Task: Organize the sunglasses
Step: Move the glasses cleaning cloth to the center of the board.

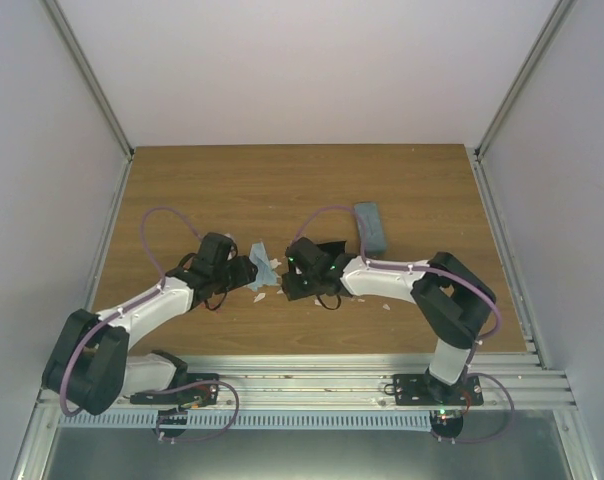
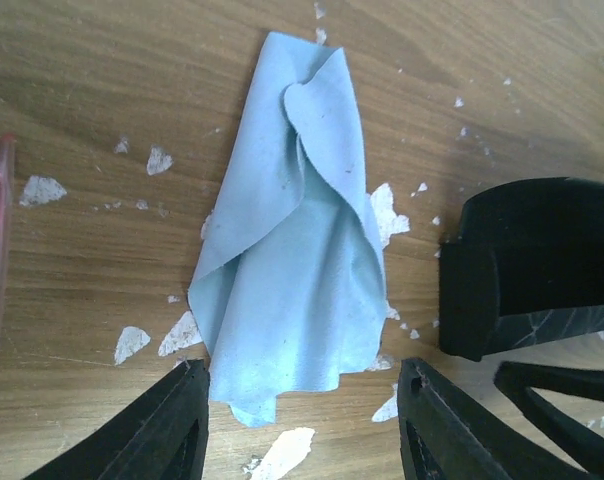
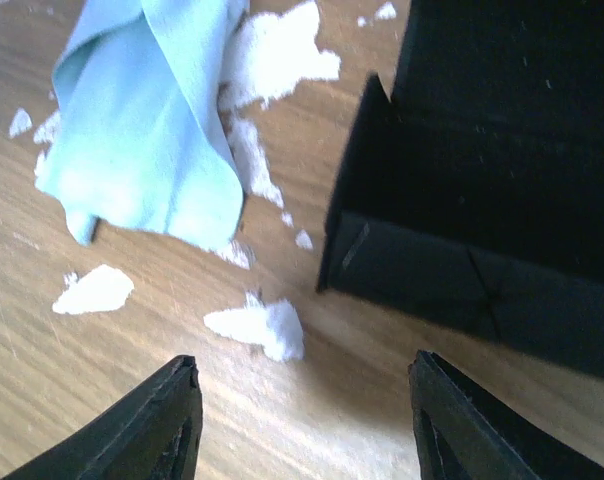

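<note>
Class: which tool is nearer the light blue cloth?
Left. The light blue cloth lies just beyond and below the open fingertips of the left tool. The right tool sits back, the cloth at upper left in its wrist view.

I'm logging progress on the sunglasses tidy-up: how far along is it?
Done: unclear; the sunglasses show in no view. In hand: nothing. The left gripper has its jaws open above the blue cloth, and the right gripper is open beside the black case. Left: probably stowing the cloth and closing the case.
</note>
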Robot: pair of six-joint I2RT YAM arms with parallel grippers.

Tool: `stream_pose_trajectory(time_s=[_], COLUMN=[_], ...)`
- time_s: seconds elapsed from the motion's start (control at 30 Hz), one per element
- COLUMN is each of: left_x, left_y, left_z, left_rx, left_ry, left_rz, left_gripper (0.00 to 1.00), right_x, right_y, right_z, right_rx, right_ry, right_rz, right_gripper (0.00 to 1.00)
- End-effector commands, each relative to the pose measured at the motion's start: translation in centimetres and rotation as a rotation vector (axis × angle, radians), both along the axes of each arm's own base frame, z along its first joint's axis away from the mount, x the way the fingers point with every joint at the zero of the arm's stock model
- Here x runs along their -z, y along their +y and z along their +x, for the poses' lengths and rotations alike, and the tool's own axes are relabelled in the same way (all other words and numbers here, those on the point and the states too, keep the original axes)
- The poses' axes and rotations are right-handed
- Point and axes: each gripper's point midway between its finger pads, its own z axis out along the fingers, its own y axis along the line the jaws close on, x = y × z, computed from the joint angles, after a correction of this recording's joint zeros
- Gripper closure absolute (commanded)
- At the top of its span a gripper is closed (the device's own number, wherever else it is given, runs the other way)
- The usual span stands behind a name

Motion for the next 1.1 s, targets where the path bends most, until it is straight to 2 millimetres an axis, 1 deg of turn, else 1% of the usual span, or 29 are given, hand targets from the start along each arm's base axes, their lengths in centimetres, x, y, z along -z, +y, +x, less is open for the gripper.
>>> stream_pose_trajectory(time_s=[0.0, 0.17, 0.27, 0.4, 0.53, 0.67, 0.77, 0.87, 0.97, 1.07], left_x=[-2.2, -3.3, -4.0, -4.9, -4.8, -4.7, -4.6, -4.7, -4.7, -4.6], left_y=[0.7, 1.5, 2.1, 2.4, 2.5, 2.5, 2.4, 2.4, 2.4, 2.3], left_z=[1.0, 0.7, 0.5, 0.4, 0.1, -0.1, -0.2, -0.1, -0.1, -0.2], left_rx=[-0.025, -0.054, -0.077, -0.086, -0.081, -0.077, -0.074, -0.073, -0.069, -0.064], left_ry=[-0.077, -0.105, -0.128, -0.148, -0.140, -0.135, -0.133, -0.135, -0.136, -0.132], left_rz=[0.008, 0.019, 0.022, 0.015, 0.019, 0.020, 0.016, 0.012, 0.011, 0.009], left_gripper=[0.48, 0.47, 0.47, 0.46, 0.46, 0.46, 0.46, 0.46, 0.46, 0.46], right_x=[-0.3, -1.3, -1.6, -0.9, 0.3, 0.5, 0.3, -0.1, 0.0, 0.1], right_y=[1.6, 4.1, 5.5, 6.6, 7.4, 7.5, 7.4, 7.2, 7.0, 6.8], right_z=[1.5, 2.6, 3.4, 4.8, 5.7, 6.5, 6.6, 6.6, 6.6, 6.6], right_rx=[-0.022, -0.085, -0.109, -0.096, -0.087, -0.056, -0.038, -0.015, -0.003, 0.006], right_ry=[-0.048, -0.094, -0.116, -0.130, -0.124, -0.137, -0.138, -0.141, -0.139, -0.133], right_rz=[0.013, 0.062, 0.081, 0.058, 0.038, 0.027, 0.032, 0.037, 0.037, 0.035], right_gripper=[0.43, 0.38, 0.36, 0.38, 0.43, 0.57, 0.65, 0.69, 0.80, 0.89])
